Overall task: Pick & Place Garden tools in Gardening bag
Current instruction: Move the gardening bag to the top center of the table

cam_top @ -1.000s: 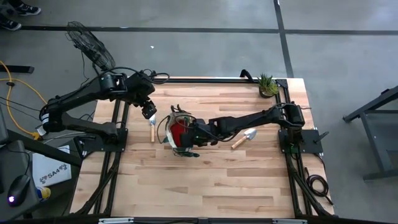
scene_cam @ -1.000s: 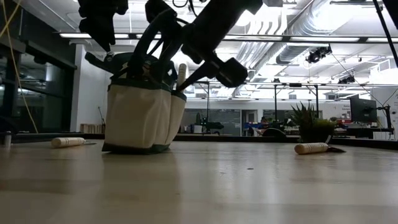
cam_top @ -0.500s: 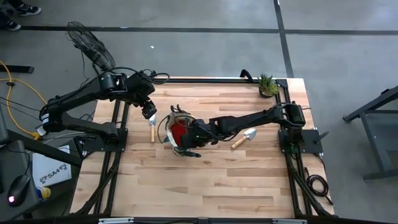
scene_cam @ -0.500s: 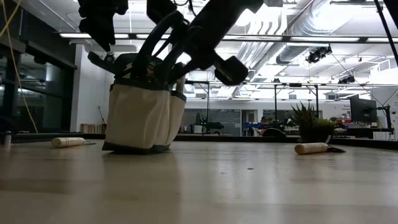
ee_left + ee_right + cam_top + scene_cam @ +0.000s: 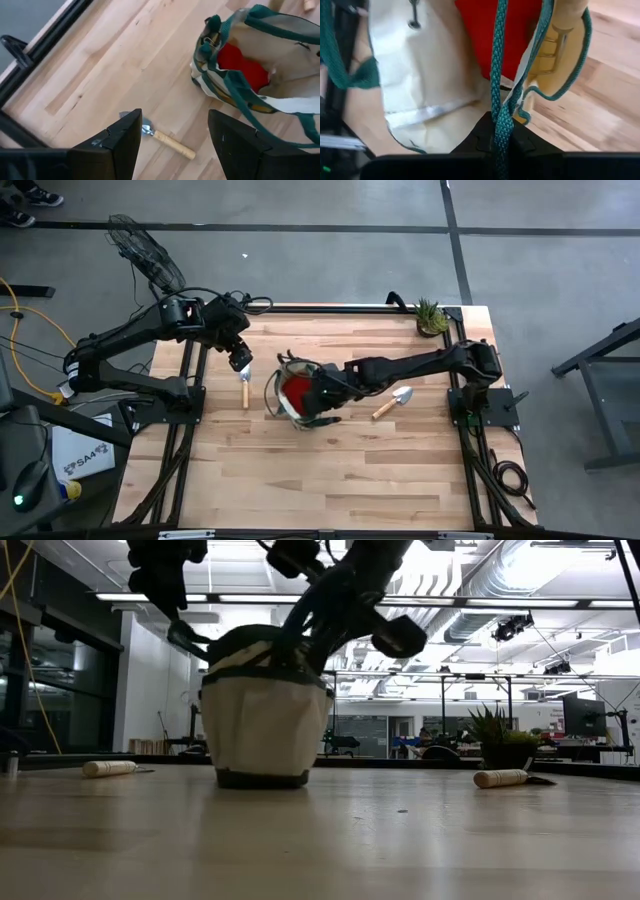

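At frame centre, the right claw is clamped on the gardening bag's green handle, steadying it.
Next: the left claw, fingers apart upper left, must descend on the trowel.

Beige canvas bag with dark green trim; green braided loop handle between the black right pincer's fingers; red cloth just beyond it. Pale striped wooden table.

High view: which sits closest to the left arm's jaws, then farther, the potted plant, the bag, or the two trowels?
1. Left trowel, just beneath the left gripper.
2. Gardening bag, mid-table.
3. Right trowel, right of the bag.
4. Potted plant, far right corner.
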You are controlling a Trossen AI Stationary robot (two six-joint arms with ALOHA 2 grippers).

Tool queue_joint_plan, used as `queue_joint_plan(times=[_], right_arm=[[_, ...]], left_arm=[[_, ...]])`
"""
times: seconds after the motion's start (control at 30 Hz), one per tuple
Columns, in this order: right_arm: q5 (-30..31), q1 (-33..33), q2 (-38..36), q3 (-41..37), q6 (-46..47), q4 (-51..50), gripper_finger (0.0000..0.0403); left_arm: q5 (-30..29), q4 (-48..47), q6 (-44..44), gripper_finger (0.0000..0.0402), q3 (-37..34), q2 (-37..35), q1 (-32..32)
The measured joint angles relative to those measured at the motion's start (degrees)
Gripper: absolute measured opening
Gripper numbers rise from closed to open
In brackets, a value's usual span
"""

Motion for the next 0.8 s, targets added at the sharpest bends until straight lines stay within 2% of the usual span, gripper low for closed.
queue_joint_plan(times=[0.23,0.4,0.63,0.8], right_arm=[[-5.84,-2.67,-0.46,0.00,-12.77,-8.09,0.0005],[-7.25,-5.04,-0.82,0.00,-20.08,-12.26,0.0005],[-5.74,-8.74,-2.90,0.00,-29.25,-14.26,0.0005],[-3.53,-12.20,-5.45,0.00,-39.22,-16.04,0.0004]], left_arm=[[1.44,2.43,-0.10,0.0222,0.00,0.00,-0.01],[3.39,4.40,-0.01,0.0222,0.00,0.00,-0.01],[4.48,5.51,-0.34,0.0222,0.00,0.00,-0.03],[4.68,7.12,-2.60,0.0222,0.00,0.00,-0.01]])
